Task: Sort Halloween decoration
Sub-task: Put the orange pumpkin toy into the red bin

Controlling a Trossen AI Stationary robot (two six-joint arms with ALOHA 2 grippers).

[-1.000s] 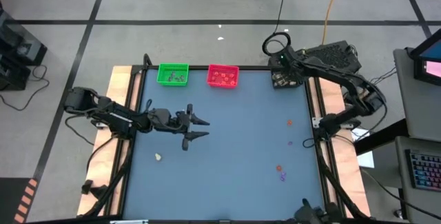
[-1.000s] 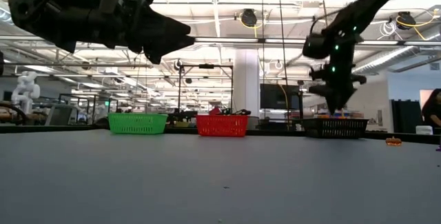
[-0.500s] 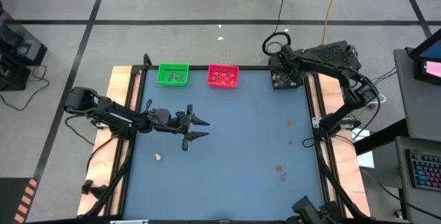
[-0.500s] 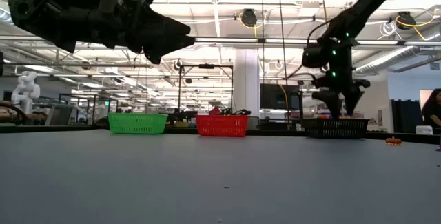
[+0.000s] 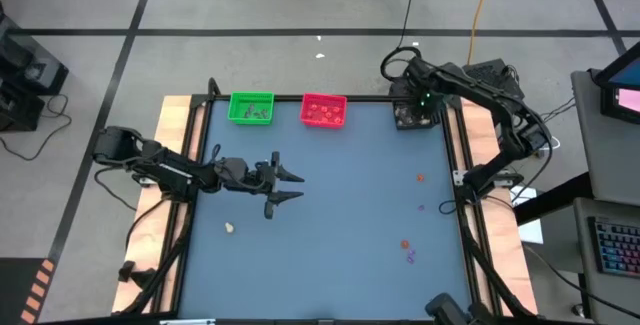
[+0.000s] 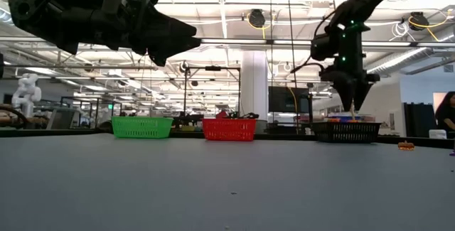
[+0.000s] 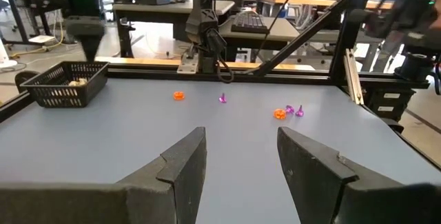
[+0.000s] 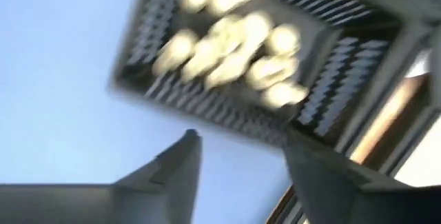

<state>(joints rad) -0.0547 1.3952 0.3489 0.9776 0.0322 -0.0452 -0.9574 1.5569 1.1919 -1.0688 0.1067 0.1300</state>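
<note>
The Halloween decoration lies scattered on the blue table: a cream trinket near the left, and orange and purple ones toward the right edge. My right gripper stands open above the black tray, pointing down, with nothing between its fingers. Several cream trinkets lie in that tray. My left gripper waits open and level over the table's left half, holding nothing.
A green tray and a red tray stand side by side at the far edge, left of the black tray. Wooden rails frame the table. Bare blue table lies between the two arms.
Over the black tray my right gripper has opened, tipped from a slant to pointing straight down, and shifted a little sideways. The left arm has kept still.
</note>
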